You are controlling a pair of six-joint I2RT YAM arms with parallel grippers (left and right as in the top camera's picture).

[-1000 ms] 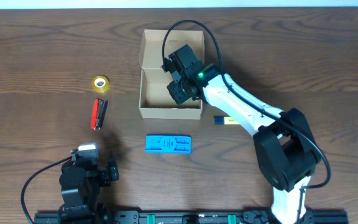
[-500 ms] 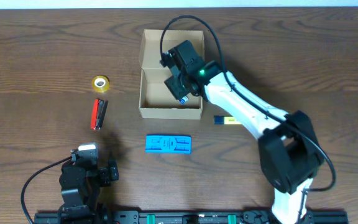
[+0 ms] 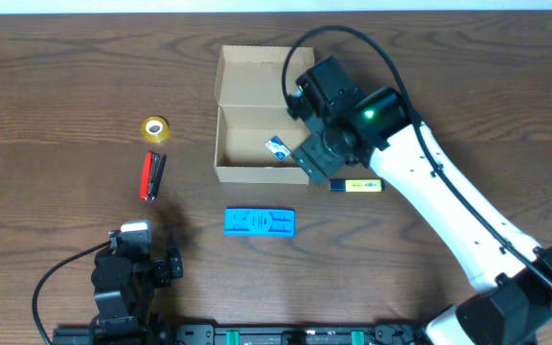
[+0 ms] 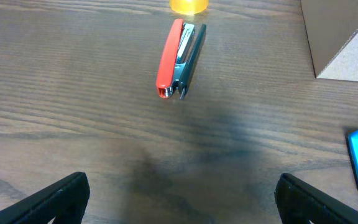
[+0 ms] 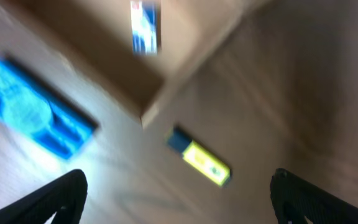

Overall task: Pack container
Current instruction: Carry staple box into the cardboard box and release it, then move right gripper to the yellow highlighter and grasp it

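Observation:
The container point(image 3: 262, 173), a tan cardboard box, stands open at the back middle with its flap lid point(image 3: 255, 75) up. A small blue-and-white item point(image 3: 278, 147) lies on its floor, blurred in the right wrist view point(image 5: 145, 28). My right gripper point(image 3: 316, 159) hovers over the box's front right corner, open and empty point(image 5: 179, 199). Below it lie a yellow-and-blue marker point(image 3: 355, 185) point(image 5: 201, 162) and the blue flat item point(image 3: 260, 221) point(image 5: 36, 112). My left gripper point(image 4: 179, 199) is open and empty at the front left, facing a red-and-grey stapler point(image 4: 179, 59).
A yellow tape roll point(image 3: 155, 128) sits left of the box, with the stapler point(image 3: 151, 175) just in front of it. The left arm point(image 3: 127, 278) rests near the table's front edge. The box's corner point(image 4: 340, 37) shows at the left wrist view's upper right.
My right gripper has opened and let the small blue-and-white item drop into the box. It has pulled out of the box toward the front right.

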